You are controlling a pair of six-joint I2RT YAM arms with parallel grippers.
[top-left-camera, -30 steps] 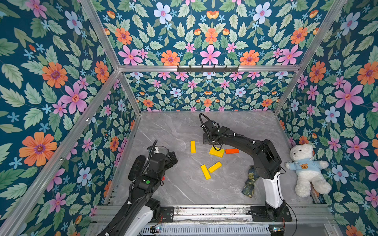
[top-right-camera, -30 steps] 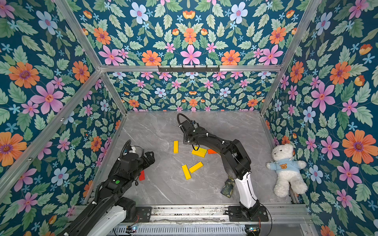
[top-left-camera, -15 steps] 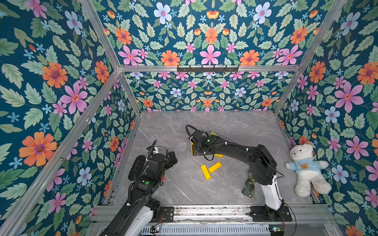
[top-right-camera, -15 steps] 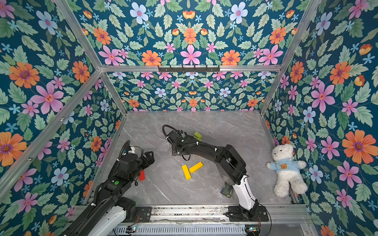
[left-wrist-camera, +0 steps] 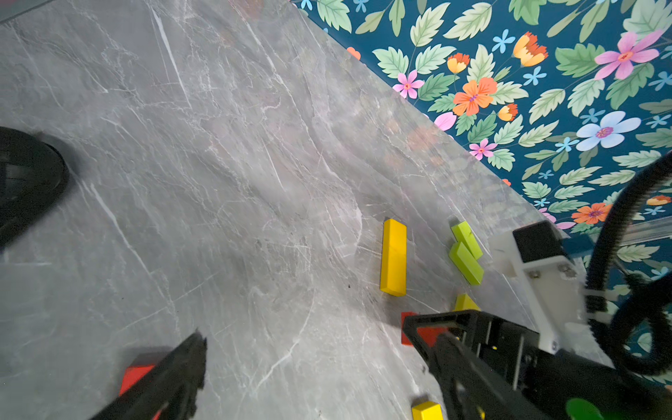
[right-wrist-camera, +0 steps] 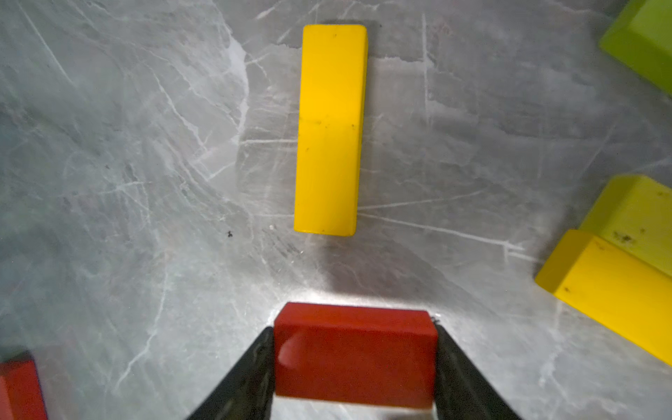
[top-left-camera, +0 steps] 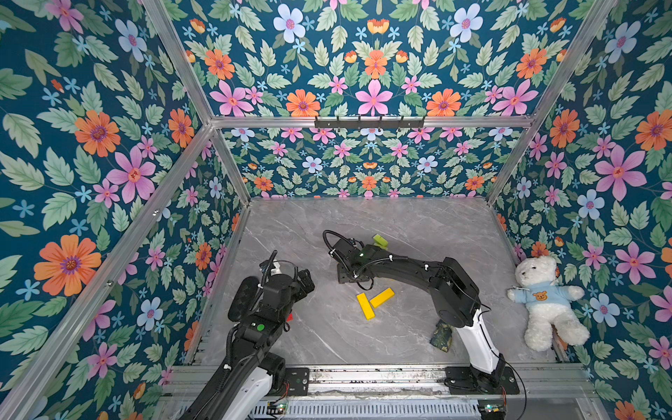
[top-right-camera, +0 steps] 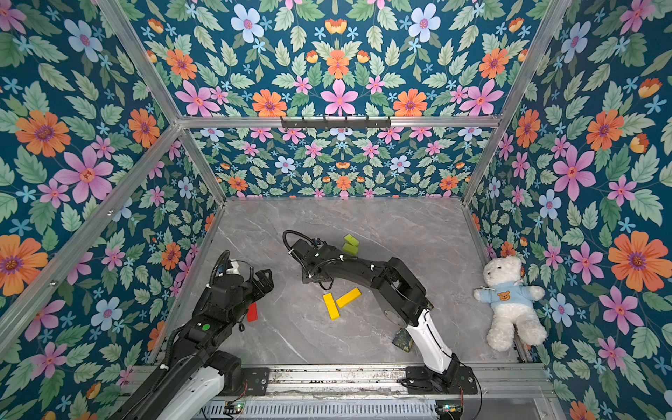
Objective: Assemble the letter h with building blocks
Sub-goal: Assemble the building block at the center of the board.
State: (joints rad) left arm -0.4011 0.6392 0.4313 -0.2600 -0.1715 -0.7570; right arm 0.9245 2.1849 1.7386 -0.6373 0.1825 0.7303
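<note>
Grey marble tabletop (right-wrist-camera: 109,145). Your R claw (right-wrist-camera: 354,332), clamped on red block (right-wrist-camera: 354,360), just swung 9 o'clock-ward to yellow upright (right-wrist-camera: 329,127): crossbar next. L claw (left-wrist-camera: 303,329) agape.

ngl the red block (right-wrist-camera: 354,356) and yellow block (right-wrist-camera: 329,127) look smooth and glossy, like painted wood with a few dark specks, on a smooth marble-look table (right-wrist-camera: 127,163) with a soft sheen, plus a fluffy plush teddy bear (top-left-camera: 538,276) and matt aluminium frame (top-left-camera: 254,122).
</note>
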